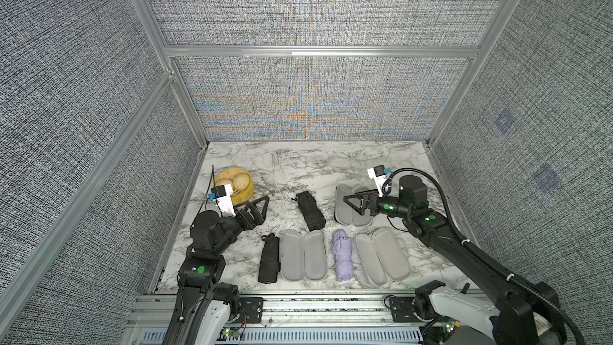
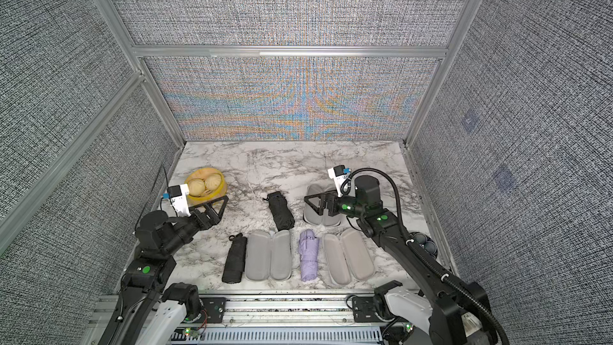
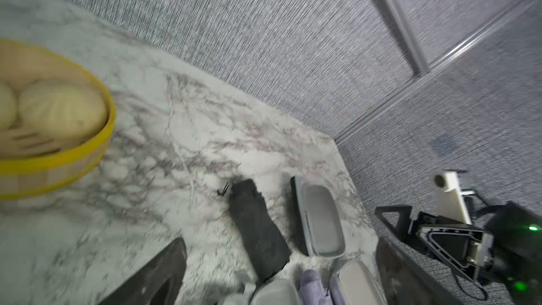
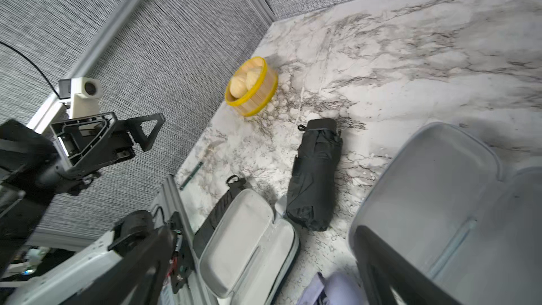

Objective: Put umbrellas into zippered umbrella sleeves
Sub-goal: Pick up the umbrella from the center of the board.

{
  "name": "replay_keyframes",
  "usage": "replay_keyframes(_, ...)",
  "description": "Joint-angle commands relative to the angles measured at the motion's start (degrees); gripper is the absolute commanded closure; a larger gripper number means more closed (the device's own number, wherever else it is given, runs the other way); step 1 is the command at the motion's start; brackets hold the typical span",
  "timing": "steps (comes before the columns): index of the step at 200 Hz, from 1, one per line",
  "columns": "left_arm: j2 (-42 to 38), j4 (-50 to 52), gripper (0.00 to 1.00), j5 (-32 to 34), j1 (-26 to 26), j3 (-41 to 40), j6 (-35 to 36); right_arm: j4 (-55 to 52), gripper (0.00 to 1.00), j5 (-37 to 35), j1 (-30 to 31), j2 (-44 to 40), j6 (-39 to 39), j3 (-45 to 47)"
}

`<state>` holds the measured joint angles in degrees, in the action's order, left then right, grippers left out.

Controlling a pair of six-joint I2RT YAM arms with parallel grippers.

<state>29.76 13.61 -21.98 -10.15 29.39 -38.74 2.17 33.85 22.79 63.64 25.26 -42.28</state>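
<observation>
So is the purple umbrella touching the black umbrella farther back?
Apart. The right wrist view shows a strip of bare marble table between the lavender umbrella and the far black umbrella.

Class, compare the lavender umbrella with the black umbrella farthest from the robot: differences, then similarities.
Colour: the lavender umbrella is pale purple, the far black umbrella black. Place: the lavender umbrella lies in the near row beside an open sleeve; the far black umbrella lies farther back. Both are folded, flat on the table, outside every sleeve.
</observation>
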Motion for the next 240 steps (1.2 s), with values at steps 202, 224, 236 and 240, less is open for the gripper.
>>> replay_keyframes(202,30.71,25.14,0.26,25.09,-29.05,0.05,-6.29,-10.44,0.01,-7.3,8.42,2.72,-10.12,-3.0)
replay_keyframes(224,32.0,22.52,0.27,23.01,-29.28,-0.61,-6.25,-10.52,0.01,-7.59,8.37,2.49,-10.14,-2.79)
replay_keyframes(236,32.93,23.06,0.26,24.48,-29.7,-0.47,-6.65,-10.75,0.01,-7.82,8.39,2.4,-10.16,-2.68)
replay_keyframes(240,33.18,23.14,0.26,24.65,-29.75,-0.54,-6.77,-10.82,0.01,-7.91,8.33,2.37,-10.1,-2.65)
